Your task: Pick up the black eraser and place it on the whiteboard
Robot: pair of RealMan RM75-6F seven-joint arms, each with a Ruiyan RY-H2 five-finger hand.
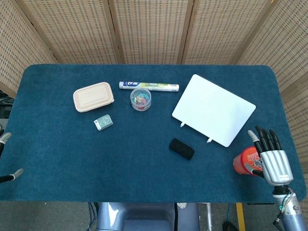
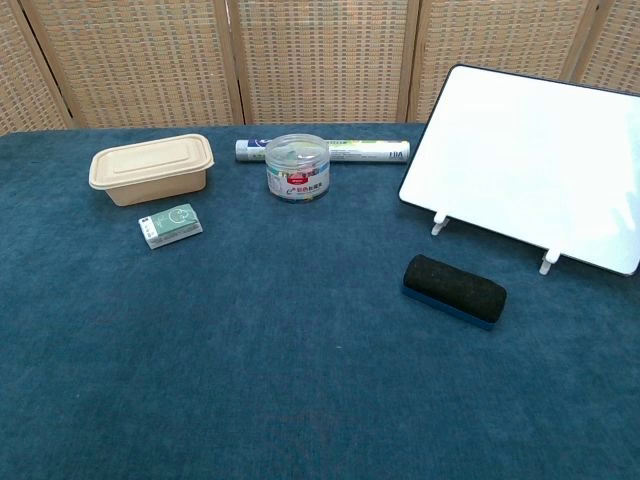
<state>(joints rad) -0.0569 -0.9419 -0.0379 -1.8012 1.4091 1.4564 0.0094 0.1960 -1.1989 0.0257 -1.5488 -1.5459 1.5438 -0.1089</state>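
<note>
Right hand (image 1: 271,154) spread, empty — beside red cup (image 1: 245,162). Black eraser (image 2: 454,289) near whiteboard (image 2: 530,170). Left hand (image 1: 7,159) barely visible — state unclear. Labels unreadable.

Fuzzy felt-topped black eraser (image 2: 454,289), glossy smooth whiteboard (image 2: 535,160), matt, seemingly cloth tabletop (image 2: 250,350)

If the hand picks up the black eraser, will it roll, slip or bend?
The black eraser is a flat oblong block lying on its broad base, so it probably will not roll. Its fuzzy top looks soft and should give grip. It seems small and light, likely stiff underneath.
</note>
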